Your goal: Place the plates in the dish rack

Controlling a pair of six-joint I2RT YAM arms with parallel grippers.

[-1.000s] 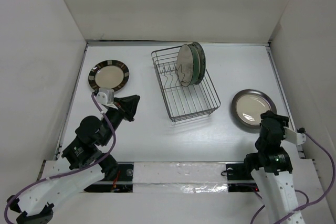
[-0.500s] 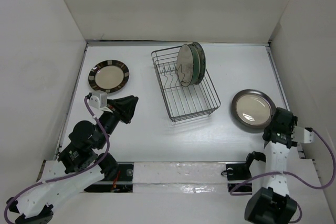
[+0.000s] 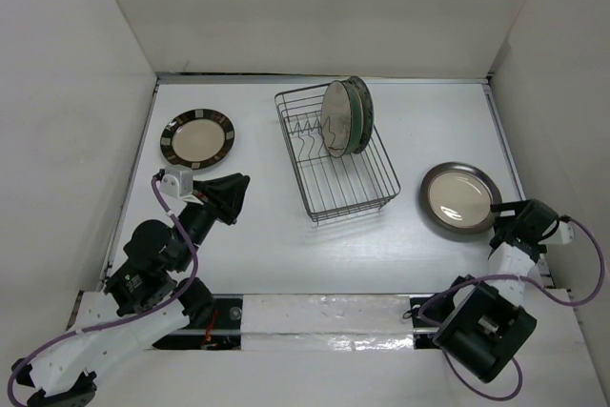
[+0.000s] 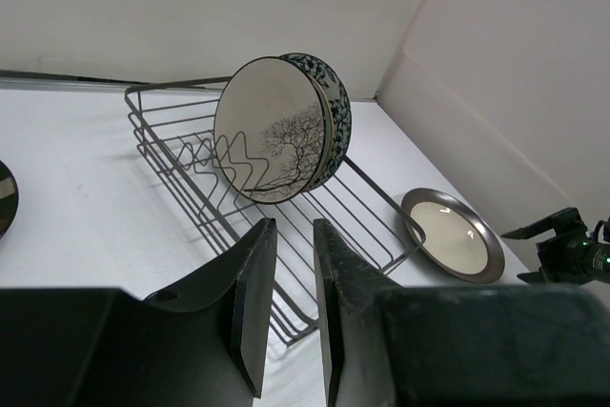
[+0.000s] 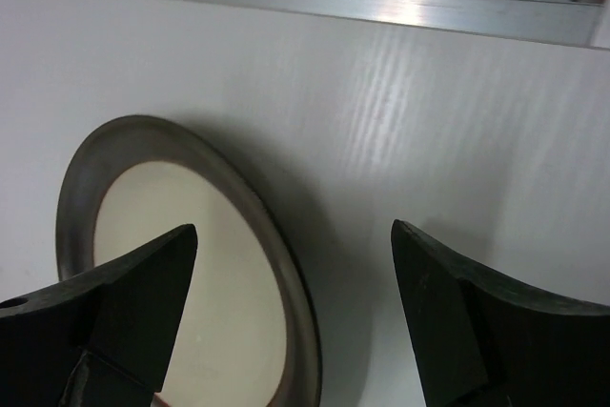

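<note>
Two plates stand on edge at the far end of the dish rack (image 3: 348, 183), held between its wire prongs. The cream tree-drawing plate (image 4: 272, 131) faces the left arm, and the blue floral plate (image 4: 335, 107) stands close behind it, apparently touching. The rack sits near the middle of the white counter (image 3: 257, 235).

Two more plates lie flat on the counter, well apart from the rack. The dark-striped plate (image 3: 197, 137) is to the rack's far left and the grey-brown rimmed plate (image 3: 461, 197) to its right.

The right gripper (image 5: 294, 231) is at this last plate's near right edge. Its fingers (image 5: 143, 288) are spread wide, with the rim showing between them; whether they touch it I cannot tell. The left gripper (image 4: 291, 231) hangs over bare counter between the striped plate and the rack, pointing at the rack. Its fingers (image 4: 253, 293) are a narrow gap apart and hold nothing.
</note>
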